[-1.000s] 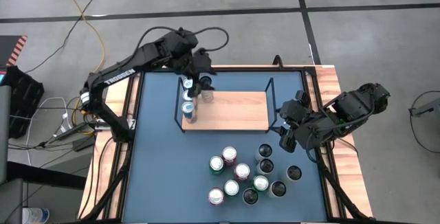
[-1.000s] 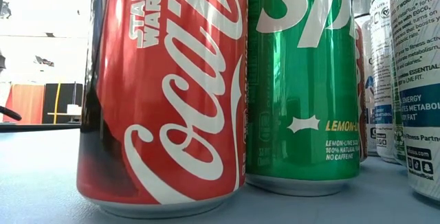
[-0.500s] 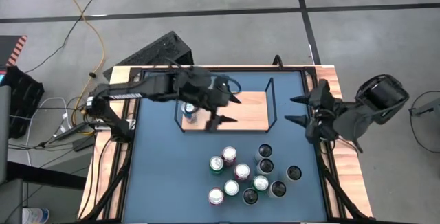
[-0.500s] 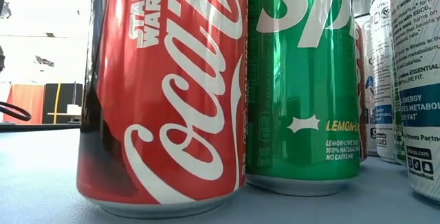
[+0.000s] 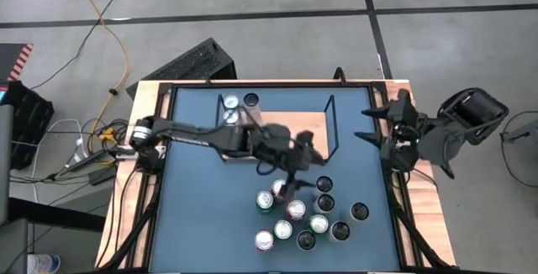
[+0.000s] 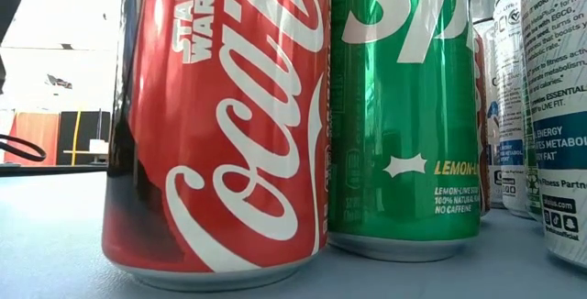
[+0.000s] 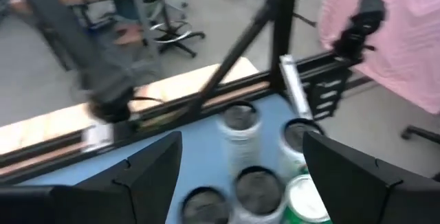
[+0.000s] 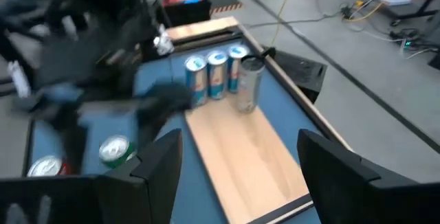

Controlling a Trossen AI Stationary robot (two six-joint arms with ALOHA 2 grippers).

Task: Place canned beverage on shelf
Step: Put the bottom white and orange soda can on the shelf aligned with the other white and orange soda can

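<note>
The shelf (image 5: 290,129), a light-wood board with a black wire frame, lies at the table's far middle. It also shows in the right wrist view (image 8: 251,159). Several cans (image 5: 231,103) stand at its left end (image 8: 216,74). A cluster of cans (image 5: 290,219) stands on the blue tabletop near the front, among them a red Coca-Cola can (image 6: 220,125) and a green Sprite can (image 6: 404,106). My left gripper (image 5: 296,165) hovers open over the cluster's far edge, with can tops (image 7: 240,117) ahead between its fingers. My right gripper (image 5: 366,124) is open and empty beyond the shelf's right end.
Black upright rails (image 5: 330,123) stand at the shelf's right end. The table's wooden rim (image 5: 403,106) and black frame run beside my right arm. Bare blue tabletop (image 5: 202,207) lies left of the can cluster.
My left gripper has left the cans at the shelf's left end and swung toward the near right across the board until it is over the can cluster. My right arm has drawn back toward the table's right edge and turned.
</note>
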